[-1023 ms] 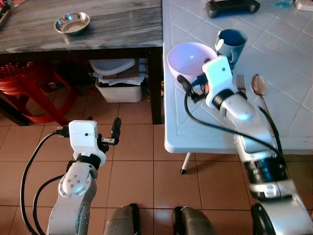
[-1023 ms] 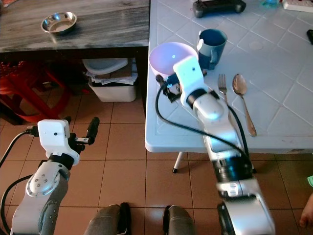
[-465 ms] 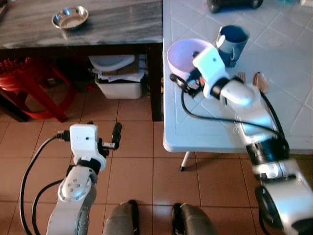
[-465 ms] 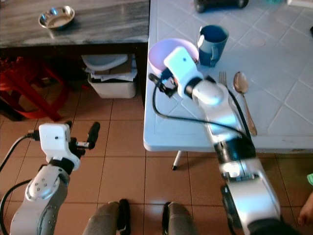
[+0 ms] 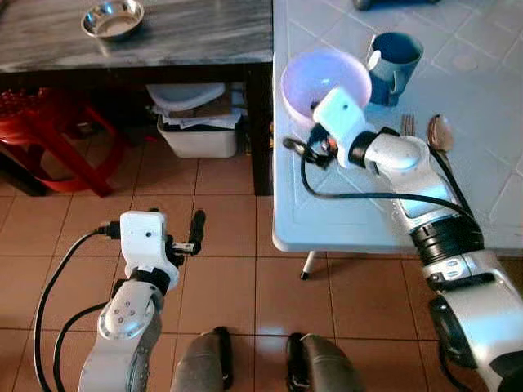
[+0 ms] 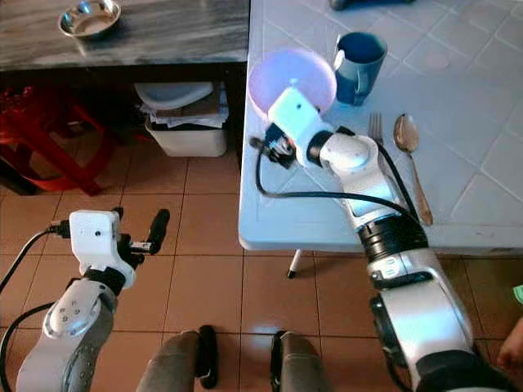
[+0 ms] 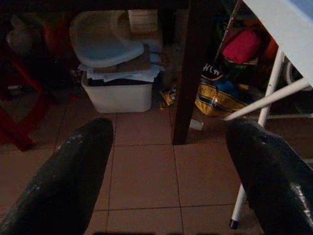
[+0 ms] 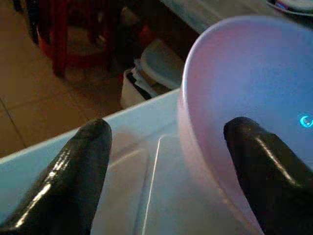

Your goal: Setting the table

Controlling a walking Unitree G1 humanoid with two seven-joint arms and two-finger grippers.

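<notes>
Right gripper (image 8: 166,161) is hovering, fingers spread, one finger (image 8: 259,166) overlapping the pink bowl (image 8: 254,93); left gripper (image 7: 168,171) is hanging spread.

Off to my left stands a dark marble-topped table (image 5: 163,37) with a small steel bowl (image 5: 112,18) resting on its top. Under it I see a white bin (image 5: 198,135) stuffed with papers and a pale lid (image 7: 105,41), and beside that a red stool (image 5: 49,135) on the brown tiled floor (image 5: 221,237).
</notes>
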